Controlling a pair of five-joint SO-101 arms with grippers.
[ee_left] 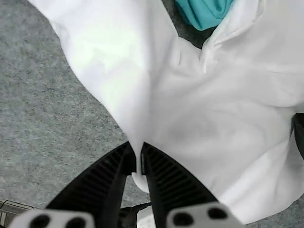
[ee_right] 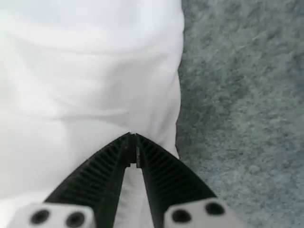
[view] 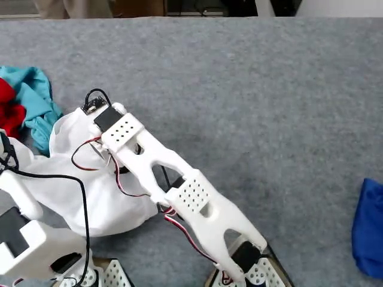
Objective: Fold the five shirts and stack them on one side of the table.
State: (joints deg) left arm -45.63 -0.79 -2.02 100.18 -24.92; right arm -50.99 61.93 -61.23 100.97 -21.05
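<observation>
High view: the white shirt (view: 90,191) lies crumpled on the grey table (view: 251,89), at about 8 o'clock from the table's middle; the teal shirt (view: 33,98) is bunched just beside it at its 10 o'clock, with the red shirt (view: 9,110) against the teal one at the 9 o'clock edge; the blue shirt (view: 368,230) sits well apart at 4 o'clock, cut by the edge; the right arm (view: 191,194) stretches from 6 o'clock toward 10 o'clock, its wrist over the white cloth; the left arm (view: 24,239) stands at 7 o'clock, by the shirt's near edge.

Left wrist view: the left gripper (ee_left: 138,156) has its jaws pressed together on a fold of the white shirt (ee_left: 199,123); the cloth rises from the pinch in a ridge; the teal shirt (ee_left: 204,12) shows beyond the white cloth; bare table (ee_left: 38,118) lies beside it.

Right wrist view: the right gripper (ee_right: 133,145) is closed to a sliver, just over the white shirt (ee_right: 85,80) close to its edge; bare table (ee_right: 237,95) lies just beside that edge.
</observation>
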